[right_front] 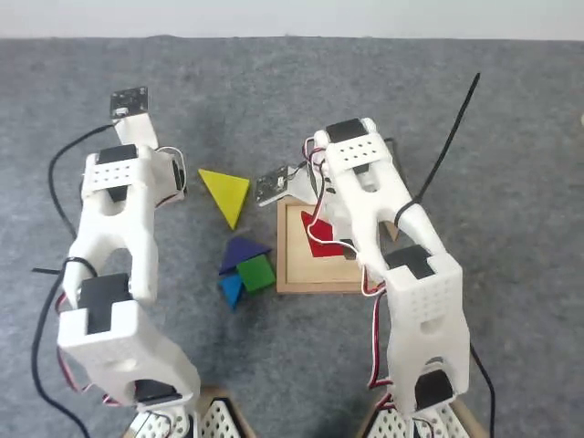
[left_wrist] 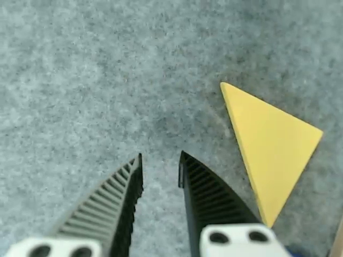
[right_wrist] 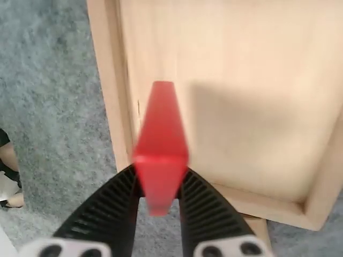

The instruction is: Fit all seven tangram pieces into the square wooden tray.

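Observation:
The square wooden tray (right_front: 315, 285) lies right of centre, and its bare floor (right_wrist: 241, 80) spreads below my right gripper (right_wrist: 159, 174). That gripper is shut on a red piece (right_wrist: 161, 144), held edge-up above the tray's rim and corner. From above, the red piece (right_front: 317, 235) shows over the tray beside the right arm. A yellow triangle (right_front: 225, 193) lies flat on the grey mat left of the tray. My left gripper (left_wrist: 159, 158) hovers open over bare mat just beside the yellow triangle (left_wrist: 270, 144), with nothing between its fingers.
A purple triangle (right_front: 243, 253), a green square (right_front: 258, 273) and a small blue triangle (right_front: 231, 289) are clustered against the tray's left side. Grey mat (right_front: 274, 100) covers the table, with free room at the back. Cables trail from both arms.

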`<state>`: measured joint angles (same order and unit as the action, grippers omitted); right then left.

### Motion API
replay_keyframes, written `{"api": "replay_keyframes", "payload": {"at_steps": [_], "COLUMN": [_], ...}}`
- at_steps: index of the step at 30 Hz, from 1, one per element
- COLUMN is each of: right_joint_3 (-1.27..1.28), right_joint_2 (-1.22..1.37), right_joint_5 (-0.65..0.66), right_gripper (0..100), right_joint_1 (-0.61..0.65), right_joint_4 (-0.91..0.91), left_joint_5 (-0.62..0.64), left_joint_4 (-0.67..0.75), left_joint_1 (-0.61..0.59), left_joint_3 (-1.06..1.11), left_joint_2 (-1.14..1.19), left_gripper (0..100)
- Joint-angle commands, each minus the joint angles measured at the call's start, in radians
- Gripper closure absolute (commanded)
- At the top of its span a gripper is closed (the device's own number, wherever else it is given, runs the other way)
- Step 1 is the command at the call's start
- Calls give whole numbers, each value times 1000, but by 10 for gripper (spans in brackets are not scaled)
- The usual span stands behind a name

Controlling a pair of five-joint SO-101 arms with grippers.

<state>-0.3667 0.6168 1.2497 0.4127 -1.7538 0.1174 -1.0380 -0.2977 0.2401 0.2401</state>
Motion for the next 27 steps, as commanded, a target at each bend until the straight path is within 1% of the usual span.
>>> {"api": "replay_keyframes", "payload": {"at_steps": [1,4,8,15,16,18,23,27], "right_joint_3": [-3,12,23,23,23,23,21,21], "right_joint_2": [-77,-77,-76,-76,-76,-76,-58,-28], "right_joint_5": [14,40,43,37,37,37,37,35], "right_gripper": [991,990,990,986,973,922,745,651], "right_joint_1": [8,24,41,30,30,28,28,30], "right_joint_4": [-30,-38,-25,54,73,105,188,234], "left_joint_5": [-8,-8,-8,-8,-8,-8,-8,-8], "left_joint_4": [-8,-9,-11,-12,-12,-12,-12,-12], "left_joint_1": [-3,-3,0,2,2,2,2,3], "left_joint_3": [-41,-41,-41,-41,-41,-39,-38,-38], "left_joint_2": [-11,-11,-11,-11,-11,-11,-11,-11], "left_gripper": [889,889,889,889,889,889,889,889]}}
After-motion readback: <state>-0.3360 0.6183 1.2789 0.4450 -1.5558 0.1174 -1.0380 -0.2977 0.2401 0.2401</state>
